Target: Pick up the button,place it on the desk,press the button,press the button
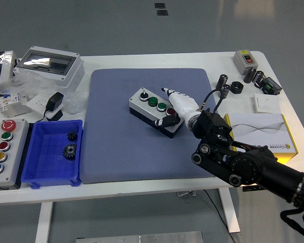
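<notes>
- Right hand reaches in from the lower right and lies over the right end of the button box; a white finger points out past the box's far edge and a dark digit curls at its near right corner, so it seems to be touching or lightly pinching that end, though I cannot tell if it truly grips
- Left of the button box, off the mat, sits a blue bin holding two gears, and left of that a larger control box
- Button box rests at an angle near the middle of the blue-grey mat, with a black knob, two green buttons and a red one along its top
- Judged by its look, the box is a rigid plastic shell, light, smooth-sided and not fragile; it may skate when pressed, so push straight down
- For lifting, pinch across its long side walls, clear of the buttons
- Right of the button box lies a yellow-and-white carton
</notes>
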Controlling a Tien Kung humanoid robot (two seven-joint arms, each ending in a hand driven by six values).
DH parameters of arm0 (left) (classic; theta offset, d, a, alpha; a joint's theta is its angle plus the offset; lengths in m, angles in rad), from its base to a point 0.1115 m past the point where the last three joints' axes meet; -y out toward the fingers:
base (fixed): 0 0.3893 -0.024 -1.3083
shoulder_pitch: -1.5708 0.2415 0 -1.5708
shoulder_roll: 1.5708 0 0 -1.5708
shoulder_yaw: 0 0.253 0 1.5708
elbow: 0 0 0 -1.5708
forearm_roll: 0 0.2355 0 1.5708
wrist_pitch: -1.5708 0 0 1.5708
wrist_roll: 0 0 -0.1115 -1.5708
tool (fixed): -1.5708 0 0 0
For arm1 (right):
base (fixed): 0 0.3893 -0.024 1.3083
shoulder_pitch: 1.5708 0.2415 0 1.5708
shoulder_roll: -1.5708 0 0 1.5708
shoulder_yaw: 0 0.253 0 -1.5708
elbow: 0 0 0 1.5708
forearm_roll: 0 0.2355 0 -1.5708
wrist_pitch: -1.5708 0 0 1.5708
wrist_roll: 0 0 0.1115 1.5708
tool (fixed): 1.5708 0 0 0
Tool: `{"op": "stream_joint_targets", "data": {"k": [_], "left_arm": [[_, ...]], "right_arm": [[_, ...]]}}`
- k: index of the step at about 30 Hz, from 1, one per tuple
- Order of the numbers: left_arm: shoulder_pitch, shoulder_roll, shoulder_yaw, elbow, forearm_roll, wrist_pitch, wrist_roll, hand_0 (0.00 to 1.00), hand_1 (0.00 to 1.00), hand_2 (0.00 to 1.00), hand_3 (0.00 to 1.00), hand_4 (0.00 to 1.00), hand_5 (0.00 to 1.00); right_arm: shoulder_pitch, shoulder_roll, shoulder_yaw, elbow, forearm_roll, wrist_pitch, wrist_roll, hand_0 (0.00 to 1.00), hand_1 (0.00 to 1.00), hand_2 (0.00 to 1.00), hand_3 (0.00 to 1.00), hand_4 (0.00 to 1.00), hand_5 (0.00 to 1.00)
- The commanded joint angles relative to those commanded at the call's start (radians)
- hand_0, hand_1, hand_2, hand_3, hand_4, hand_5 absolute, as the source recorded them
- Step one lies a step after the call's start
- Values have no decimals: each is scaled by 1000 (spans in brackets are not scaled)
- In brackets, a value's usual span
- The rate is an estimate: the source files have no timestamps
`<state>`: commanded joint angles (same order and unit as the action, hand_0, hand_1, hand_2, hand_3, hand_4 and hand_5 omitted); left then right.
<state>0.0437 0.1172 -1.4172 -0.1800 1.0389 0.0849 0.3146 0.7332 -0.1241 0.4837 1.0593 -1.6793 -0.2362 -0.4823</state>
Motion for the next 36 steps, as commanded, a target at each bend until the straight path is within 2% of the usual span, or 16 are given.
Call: {"op": "stream_joint_targets", "data": {"k": [5,17,18,23,24,29,30,35,36], "left_arm": [[-1,0,1,0,0,0,-1,649,580,621,615,673,161],[-2,-1,3,0,0,0,-3,649,580,621,615,672,160],[-3,-1,4,0,0,0,-4,649,580,621,616,673,158],[-4,-1,8,0,-3,-1,-5,649,580,621,616,673,158],[-5,0,8,0,-3,-1,-5,649,580,621,616,673,158],[-6,0,9,0,-4,-1,-7,649,580,621,616,673,158],[-6,0,9,0,-4,-1,-8,649,579,621,616,672,154],[-7,0,8,0,-2,-1,-9,649,579,621,616,672,154],[-7,0,9,0,-3,-1,-10,649,579,621,616,672,153]], "right_arm": [[4,5,-15,-10,2,-5,-7,998,998,998,998,977,348],[11,16,-73,-26,-3,-64,-14,998,998,998,998,979,356],[11,17,-80,-29,-7,-71,-16,573,813,914,998,983,366],[13,20,-108,-43,-27,-91,-24,573,813,914,998,983,366],[13,20,-112,-45,-30,-94,-26,341,625,740,998,859,203],[14,23,-129,-53,-52,-110,-30,341,625,740,998,859,203],[14,23,-132,-54,-58,-113,-30,246,455,567,950,591,98],[13,23,-142,-55,-74,-119,-34,246,455,567,950,591,98],[13,23,-144,-56,-75,-118,-35,165,378,469,730,171,67]]}}
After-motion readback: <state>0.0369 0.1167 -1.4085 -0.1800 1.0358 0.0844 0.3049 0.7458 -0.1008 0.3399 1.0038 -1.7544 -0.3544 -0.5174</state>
